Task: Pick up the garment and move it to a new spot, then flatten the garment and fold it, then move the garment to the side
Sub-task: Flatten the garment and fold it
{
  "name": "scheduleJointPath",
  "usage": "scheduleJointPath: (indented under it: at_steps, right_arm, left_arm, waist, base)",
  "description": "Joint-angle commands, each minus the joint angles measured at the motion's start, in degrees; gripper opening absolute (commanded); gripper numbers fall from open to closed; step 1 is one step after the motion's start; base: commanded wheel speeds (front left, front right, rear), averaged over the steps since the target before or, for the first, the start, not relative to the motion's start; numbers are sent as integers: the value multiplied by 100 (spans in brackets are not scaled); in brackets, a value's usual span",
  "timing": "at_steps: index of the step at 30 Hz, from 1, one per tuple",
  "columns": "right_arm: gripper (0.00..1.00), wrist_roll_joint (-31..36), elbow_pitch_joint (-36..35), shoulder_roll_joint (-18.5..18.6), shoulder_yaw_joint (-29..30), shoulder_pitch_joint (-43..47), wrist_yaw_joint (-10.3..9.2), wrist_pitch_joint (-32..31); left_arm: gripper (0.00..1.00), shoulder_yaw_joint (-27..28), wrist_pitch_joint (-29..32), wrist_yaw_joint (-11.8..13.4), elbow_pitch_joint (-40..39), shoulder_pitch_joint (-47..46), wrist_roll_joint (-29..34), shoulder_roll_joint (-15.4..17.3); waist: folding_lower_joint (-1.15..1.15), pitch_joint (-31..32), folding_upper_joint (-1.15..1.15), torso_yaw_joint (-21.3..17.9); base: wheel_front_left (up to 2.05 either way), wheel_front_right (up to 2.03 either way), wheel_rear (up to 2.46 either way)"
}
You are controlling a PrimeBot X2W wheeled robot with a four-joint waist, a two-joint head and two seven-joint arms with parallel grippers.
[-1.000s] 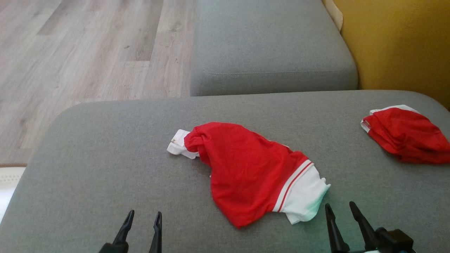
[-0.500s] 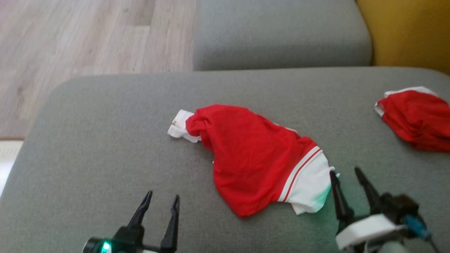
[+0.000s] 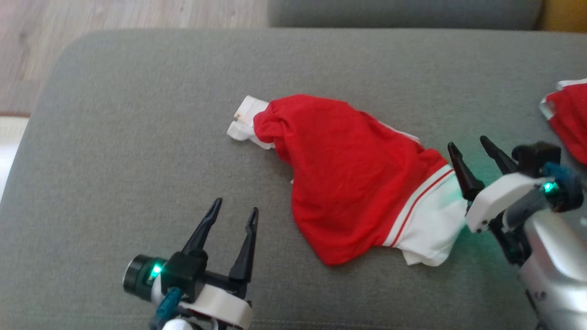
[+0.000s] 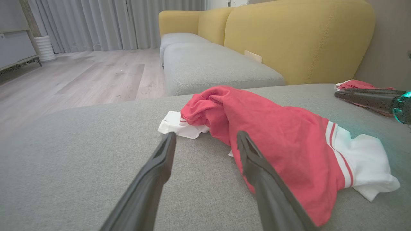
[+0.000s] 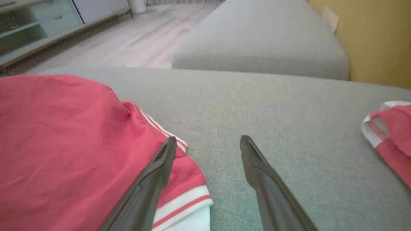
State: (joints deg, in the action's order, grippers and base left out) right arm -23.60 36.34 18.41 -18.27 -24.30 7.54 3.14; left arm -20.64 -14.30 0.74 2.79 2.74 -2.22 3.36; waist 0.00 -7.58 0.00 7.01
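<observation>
- Garment (image 3: 353,183) lumpy, between left claw (image 3: 236,205) and right claw (image 3: 467,141).
- Both spread apart, empty.
- Might pinch just one thin edge beside right claw; slips out.

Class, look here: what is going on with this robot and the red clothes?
A two-armed robot faces a crumpled red and white garment on a grey cushion. Both grippers are open and empty: the left gripper is short of the garment, the right gripper by its white-banded end. A second garment lies further right.
</observation>
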Motion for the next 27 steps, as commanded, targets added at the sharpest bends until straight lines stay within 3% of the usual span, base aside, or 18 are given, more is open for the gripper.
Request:
scheduleJointPath:
  at_steps: [1, 10, 11, 12, 13, 14, 27]
  right_arm:
    - [100, -229, 26, 198, -259, -165, -5, -210]
    - [100, -1251, 288, 573, -1135, -238, -5, -937]
    - [82, -1353, 251, 590, -1248, -221, -5, -977]
    - [82, -1353, 251, 590, -1248, -221, -5, -977]
    - [38, -1458, 217, 609, -1343, -210, -5, -1003]
    - [0, -1557, 185, 631, -1427, -207, -5, -1013]
    - [0, -1980, -3, 1139, -1545, -1133, -5, 10]
  left_arm:
    - [100, 94, -70, -15, -167, -270, -64, -47]
    - [100, 24, -70, 25, -109, -434, -126, -47]
    - [100, 28, -70, 24, -98, -430, -125, -47]
    - [100, 28, -70, 24, -98, -430, -125, -47]
    - [100, 31, -70, 21, -90, -427, -123, -48]
    - [100, 30, -70, 21, -84, -428, -121, -48]
    - [100, 102, -70, 33, -80, -319, -85, -48]
  waist:
    - [0, -174, 0, 134]
    - [0, -280, 0, 250]
    - [0, -280, 0, 237]
    - [0, -280, 0, 237]
    - [0, -278, 0, 223]
    - [0, -277, 0, 212]
    - [0, 117, 0, -247]
  base:
    - [0, 0, 0]
    - [0, 0, 0]
    - [0, 0, 0]
    - [0, 0, 0]
    - [0, 0, 0]
    - [0, 0, 0]
    - [0, 0, 0]
